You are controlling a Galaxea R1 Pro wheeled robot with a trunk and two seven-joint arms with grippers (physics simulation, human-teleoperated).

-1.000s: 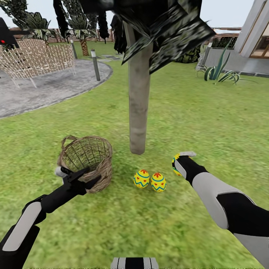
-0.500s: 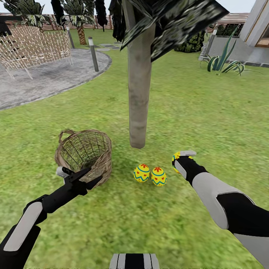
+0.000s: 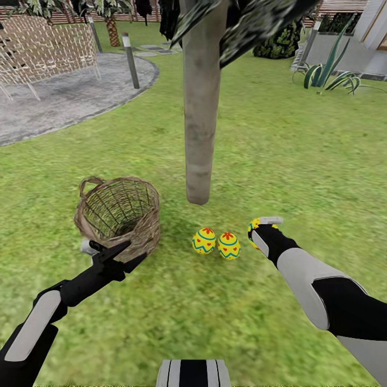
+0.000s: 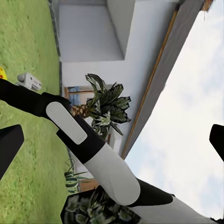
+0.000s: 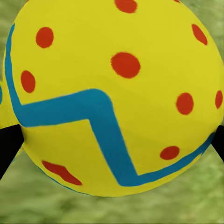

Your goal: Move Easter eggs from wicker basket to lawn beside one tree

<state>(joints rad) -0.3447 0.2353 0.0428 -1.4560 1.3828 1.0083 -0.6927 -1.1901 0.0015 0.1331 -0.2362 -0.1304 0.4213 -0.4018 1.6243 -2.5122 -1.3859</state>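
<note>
Two Easter eggs (image 3: 204,241) (image 3: 229,245) lie side by side on the lawn (image 3: 279,150), just in front of the tree's grey trunk (image 3: 201,118). My right gripper (image 3: 258,228) is shut on the third egg (image 3: 251,228), low over the grass just right of that pair. The right wrist view shows this egg (image 5: 116,93) up close between the black fingertips. The wicker basket (image 3: 119,214) stands left of the trunk, and I see no egg in the part of its inside that shows. My left gripper (image 3: 107,248) is open at the basket's near wall.
A grey paved patio (image 3: 64,102) with pale lattice chairs (image 3: 48,51) and short posts (image 3: 130,60) lies at the back left. Spiky plants (image 3: 328,75) and the white house (image 3: 376,21) are at the back right. Grass stretches to the right of the tree.
The scene around my arms has slid upward, so the head camera has tilted down. Both arms hold their places in the picture, and the basket and the two loose eggs hold theirs relative to each other.
</note>
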